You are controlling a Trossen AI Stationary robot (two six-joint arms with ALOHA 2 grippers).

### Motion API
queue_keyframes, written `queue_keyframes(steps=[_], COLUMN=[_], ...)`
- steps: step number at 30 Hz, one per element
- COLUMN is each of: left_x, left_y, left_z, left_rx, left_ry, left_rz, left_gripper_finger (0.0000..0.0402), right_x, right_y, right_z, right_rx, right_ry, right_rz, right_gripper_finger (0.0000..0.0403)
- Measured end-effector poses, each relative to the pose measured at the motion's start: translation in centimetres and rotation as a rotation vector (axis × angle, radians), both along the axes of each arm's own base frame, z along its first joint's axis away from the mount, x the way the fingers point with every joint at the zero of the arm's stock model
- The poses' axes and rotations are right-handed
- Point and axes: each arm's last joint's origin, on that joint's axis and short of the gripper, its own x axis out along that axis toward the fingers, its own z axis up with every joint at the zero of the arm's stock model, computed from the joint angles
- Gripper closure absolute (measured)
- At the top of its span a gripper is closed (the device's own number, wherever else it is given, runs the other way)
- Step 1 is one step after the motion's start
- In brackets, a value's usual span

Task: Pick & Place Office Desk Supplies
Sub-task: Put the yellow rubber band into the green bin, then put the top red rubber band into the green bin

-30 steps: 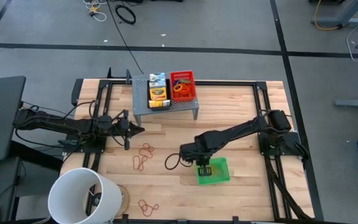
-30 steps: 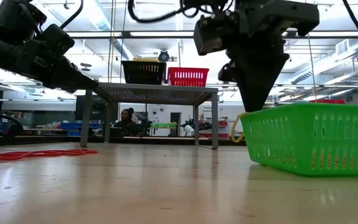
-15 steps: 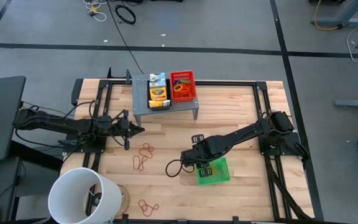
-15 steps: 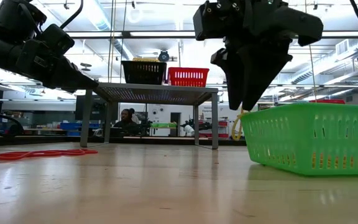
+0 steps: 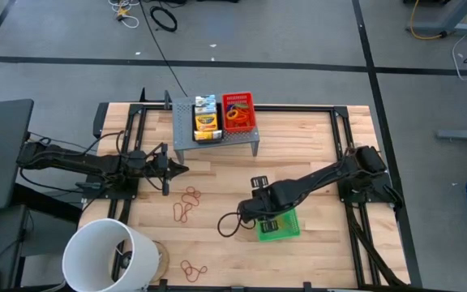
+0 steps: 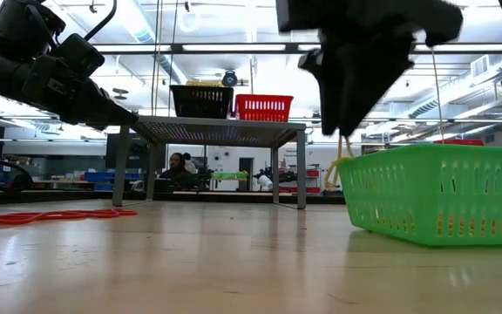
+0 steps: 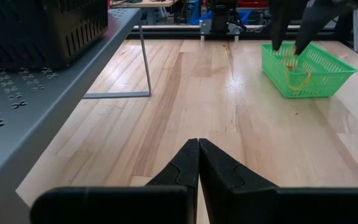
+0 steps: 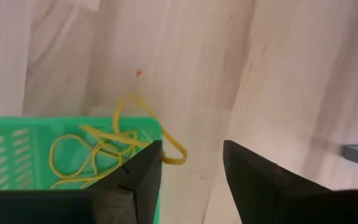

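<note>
A green mesh tray (image 5: pixel 280 224) stands on the wooden table right of centre. It holds yellow rubber bands (image 8: pixel 82 155), and one loop (image 8: pixel 169 149) droops over its rim. My right gripper (image 8: pixel 191 171) hangs open just above that rim, pointing steeply down with a yellow rubber band caught on a fingertip. More rubber bands (image 5: pixel 186 204) lie loose left of centre, and others (image 5: pixel 193 269) near the front edge. My left gripper (image 5: pixel 177 169) waits shut at the table's left, holding nothing.
A grey perforated riser (image 5: pixel 215 136) at the far edge carries a black tray with a crayon box (image 5: pixel 206 122) and a red tray (image 5: pixel 238 112) with rubber bands. A big white bucket (image 5: pixel 108 255) stands at the near left corner. Bare wood lies between riser and green tray.
My right gripper has opened over the green tray's rim, risen a little and turned its wrist. The yellow rubber bands stay behind in the tray, one loop caught on a fingertip.
</note>
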Motion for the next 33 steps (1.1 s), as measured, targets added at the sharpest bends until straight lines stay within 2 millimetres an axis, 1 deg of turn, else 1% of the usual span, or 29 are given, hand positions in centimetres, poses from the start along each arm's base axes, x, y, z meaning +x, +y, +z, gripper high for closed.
queue_keyframes(steps=[6,9,12,14,16,18,23,27,31,33], left_x=[0.0,0.0,0.0,0.0,0.0,0.0,0.0,0.0,0.0,0.0], left_y=[0.0,0.0,0.0,0.0,0.0,0.0,0.0,-0.1,-0.1,0.0], left_z=[0.0,0.0,0.0,0.0,0.0,0.0,0.0,0.0,0.0,0.0], left_rx=[0.0,0.0,0.0,0.0,0.0,0.0,-0.003,-0.005,-0.005,-0.005], left_ry=[0.0,0.001,0.0,0.001,0.001,0.001,0.001,0.0,0.0,0.0], left_rz=[0.001,0.0,0.0,0.0,0.0,0.0,-0.01,-0.021,-0.019,-0.018], left_gripper_finger=[0.0387,0.0387,0.0387,0.0387,0.0387,0.0387,0.0387,0.0387,0.0387,0.0387], right_x=[-0.2,-0.6,-1.2,-1.8,-2.5,-3.1,-3.8,-3.8,-3.0,-2.3], right_y=[1.8,2.6,3.3,3.7,3.9,4.0,3.9,3.7,3.7,3.9], right_z=[3.5,5.4,6.5,6.8,6.7,6.0,2.7,0.5,0.3,0.7], right_rx=[-0.058,-0.054,-0.043,-0.031,-0.014,-0.017,-0.003,0.033,0.058,0.07], right_ry=[-0.061,-0.082,-0.075,-0.04,0.011,0.061,0.171,0.191,0.136,0.076], right_rz=[-0.013,-0.026,-0.06,-0.089,-0.122,-0.157,-0.185,-0.176,-0.117,-0.058], right_gripper_finger=[0.0226,0.0226,0.0227,0.0227,0.0227,0.0227,0.0227,0.0226,0.0226,0.0226])
